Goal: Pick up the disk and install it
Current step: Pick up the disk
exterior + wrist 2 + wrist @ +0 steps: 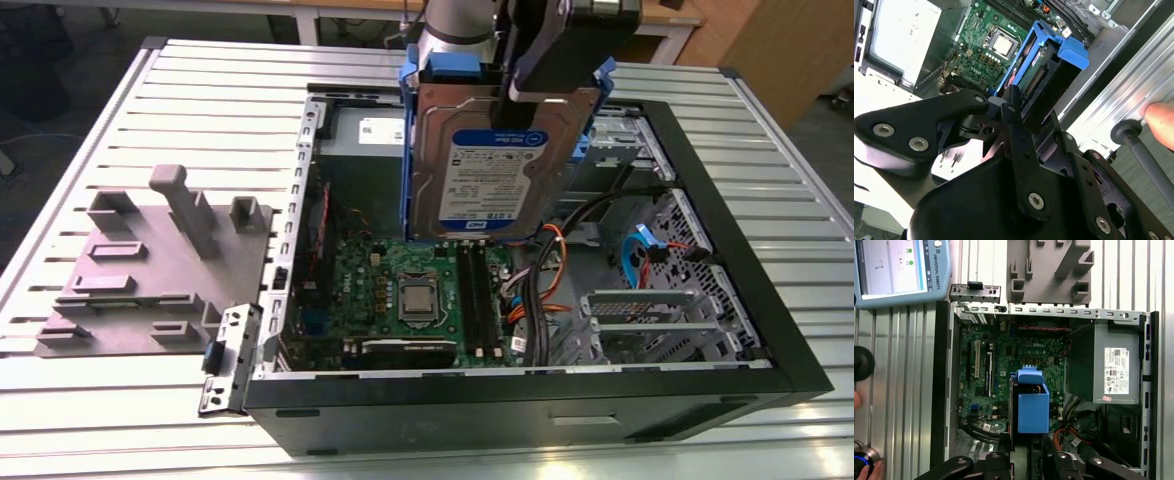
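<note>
- I count one disk (pixel 487 170), one gripper (pixel 527 90), one open computer case (pixel 534 398) and one grey box (pixel 1116 370) with a white sticker inside the case.
- There is also one grey moulded plate (pixel 134 290). It lies on the slatted table (pixel 120 430) beside the case, at the exterior view's left.
- The disk has two blue rails (pixel 408 120), one along each long side. Its white-and-blue label faces the exterior camera.
- The disk hangs upright in the air over the open case, above the green motherboard (pixel 387 290). It is held by its upper end.
- In the first wrist view the disk (pixel 1032 407) is seen end-on. It stands between the grey box and the opposite case wall (pixel 939 390), apart from both, with free room on each side.
- In the exterior view its lower edge falls over the board's memory slots. How high it is above them I cannot tell.
- A bundle of orange and black cables (pixel 550 270) is near that lower edge, at the exterior view's right.
- The gripper is clamped on the disk. One black finger (pixel 554 60) lies flat on the label face at the top, and the opening is no wider than the disk is thick.
- In the second wrist view the fingers (pixel 1013 107) meet the connector end of the disk (pixel 1046 75).
- One fingertip (pixel 1161 122) of a person is near a black knob (pixel 1126 132), outside the case.
</note>
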### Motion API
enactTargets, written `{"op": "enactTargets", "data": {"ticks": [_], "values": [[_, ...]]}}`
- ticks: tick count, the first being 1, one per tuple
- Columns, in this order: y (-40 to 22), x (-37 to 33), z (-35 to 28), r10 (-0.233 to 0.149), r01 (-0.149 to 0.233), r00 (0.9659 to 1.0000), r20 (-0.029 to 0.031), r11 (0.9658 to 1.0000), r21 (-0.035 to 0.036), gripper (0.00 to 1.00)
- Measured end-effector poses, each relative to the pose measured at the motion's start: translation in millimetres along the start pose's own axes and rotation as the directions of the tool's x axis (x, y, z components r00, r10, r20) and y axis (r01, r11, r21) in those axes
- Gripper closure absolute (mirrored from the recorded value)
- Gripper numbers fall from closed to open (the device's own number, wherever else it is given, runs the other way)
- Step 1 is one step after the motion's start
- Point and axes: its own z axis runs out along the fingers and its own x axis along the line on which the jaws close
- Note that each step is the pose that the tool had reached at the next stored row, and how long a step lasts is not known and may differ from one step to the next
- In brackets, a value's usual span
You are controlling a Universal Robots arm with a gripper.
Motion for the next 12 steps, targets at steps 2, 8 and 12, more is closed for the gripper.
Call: {"op": "enactTargets", "data": {"ticks": [2, 8, 12], "values": [[-2.2, 0.0, 0.0, 0.000, 0.000, 1.0000, 0.0001, 1.0000, 0.0001, 0.65], [-7.1, 0.1, -0.2, 0.000, 0.000, 1.0000, 0.0000, 1.0000, 0.0000, 0.65], [-8.7, 0.1, -0.2, 0.000, 0.000, 1.0000, 0.0001, 1.0000, 0.0000, 0.65]]}}
